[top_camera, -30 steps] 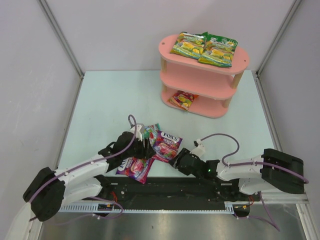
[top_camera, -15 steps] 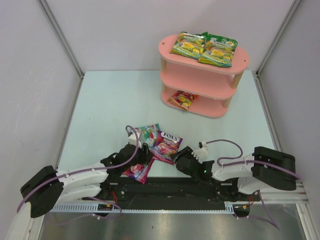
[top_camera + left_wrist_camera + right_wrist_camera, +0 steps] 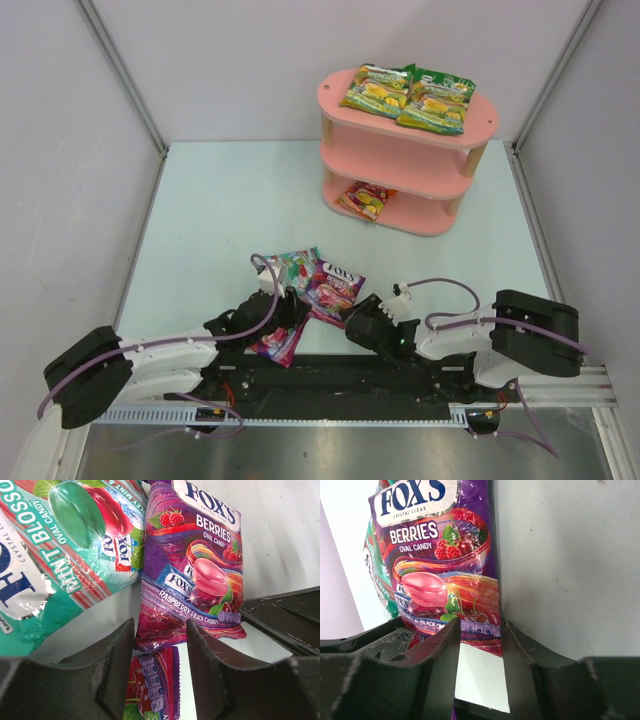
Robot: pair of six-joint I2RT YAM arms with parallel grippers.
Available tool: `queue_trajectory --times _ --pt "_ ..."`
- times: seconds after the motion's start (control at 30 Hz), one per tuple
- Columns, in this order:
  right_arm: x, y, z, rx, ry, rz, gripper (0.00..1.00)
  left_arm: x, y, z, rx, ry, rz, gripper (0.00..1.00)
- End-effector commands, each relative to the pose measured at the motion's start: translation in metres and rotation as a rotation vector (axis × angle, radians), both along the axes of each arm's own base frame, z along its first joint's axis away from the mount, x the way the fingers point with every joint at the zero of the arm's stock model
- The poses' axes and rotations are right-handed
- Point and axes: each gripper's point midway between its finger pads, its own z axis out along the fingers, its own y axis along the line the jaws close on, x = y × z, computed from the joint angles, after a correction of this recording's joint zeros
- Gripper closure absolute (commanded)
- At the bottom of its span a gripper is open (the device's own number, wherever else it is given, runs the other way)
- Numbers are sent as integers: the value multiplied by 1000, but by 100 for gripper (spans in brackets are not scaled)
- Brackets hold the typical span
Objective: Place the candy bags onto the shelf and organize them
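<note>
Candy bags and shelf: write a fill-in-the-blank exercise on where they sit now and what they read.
The top tier of the shelf holds ___ green-yellow bags.
The orange-red bag lies on the ___ tier.
The purple bag beside the teal bag is labelled FOX'S ___.
Missing words: two; bottom; BERRIES.

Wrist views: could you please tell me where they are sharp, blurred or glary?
Left wrist: the Berries bag prints crisp, glints spotting its foil; the Mint Blossom bag softens toward the left edge; the tool fingers are dark, with little detail. Right wrist: the same Berries bag is sharp, the tool fingers dim in shadow.
</note>
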Motion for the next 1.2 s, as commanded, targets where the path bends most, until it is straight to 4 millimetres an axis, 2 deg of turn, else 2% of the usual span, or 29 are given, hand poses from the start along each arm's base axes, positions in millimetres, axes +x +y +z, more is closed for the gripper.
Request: queue_trajectory --times 0.0,0.1,0.2,0.23,0.3,0.33,0.37,0.43,0.53,0.57,0.6,0.67,0.73,0.77,0.83,0.87,0.9,0.93,0.97,1.0,1.03,1.07,1.17 --pt "3 -13 -13 -90 -7 -23 61 -5 -17 7 -67 -8 -46 51" --pt "4 -11 -12 -85 -5 -18 67 -8 -25 6 -79 -3 -73 54" --pt "6 -10 -13 -87 -4 -9 76 -11 -33 5 -77 3 -95 57" --pt "6 -10 -13 -92 -5 -3 83 -13 -34 1 -67 11 -100 58" --pt "6 -8 -13 -86 -3 4 90 -14 -38 1 -66 12 -106 60" --pt "8 -9 -13 -90 -6 3 98 -15 -39 -1 -61 15 -108 61" --pt "7 -8 -12 -91 -8 7 100 -15 -39 -1 -60 16 -108 63" --pt "8 -4 -8 -90 -26 27 100 -16 -39 -1 -61 16 -107 66" --pt "6 -1 1 -98 -62 62 100 -16 -37 -1 -55 14 -103 78" --pt "6 0 5 -102 -76 68 100 -15 -38 4 -65 5 -104 88" --pt "8 -2 9 -109 -96 65 100 -14 -36 4 -49 1 -105 94" --pt "8 -4 22 -127 -136 78 100 -11 -38 16 -59 -23 -100 100" --pt "12 -15 30 -166 -172 59 100 -10 -36 21 -41 -41 -104 100" --pt "14 -18 43 -159 -197 57 100 -7 -38 30 -52 -59 -105 100" --pt "19 -28 55 -181 -237 31 100 -2 -39 46 -52 -101 -102 100" --pt "19 -36 56 -214 -246 30 100 -1 -39 52 -50 -113 -100 100" --pt "22 -41 68 -217 -279 21 100 1 -37 55 -30 -129 -103 100" --pt "22 -47 69 -246 -286 23 100 3 -37 59 -22 -142 -101 100" --pt "23 -52 73 -254 -294 14 100 6 -39 70 -26 -163 -98 100" --pt "24 -58 82 -244 -311 -7 100 7 -38 71 2 -175 -107 100" --pt "24 -66 80 -275 -308 -12 97 9 -38 73 16 -184 -104 100" --pt "24 -71 82 -276 -307 -23 97 12 -40 80 16 -197 -106 100" --pt "25 -85 85 -293 -307 -55 100 16 -44 84 37 -213 -112 100"
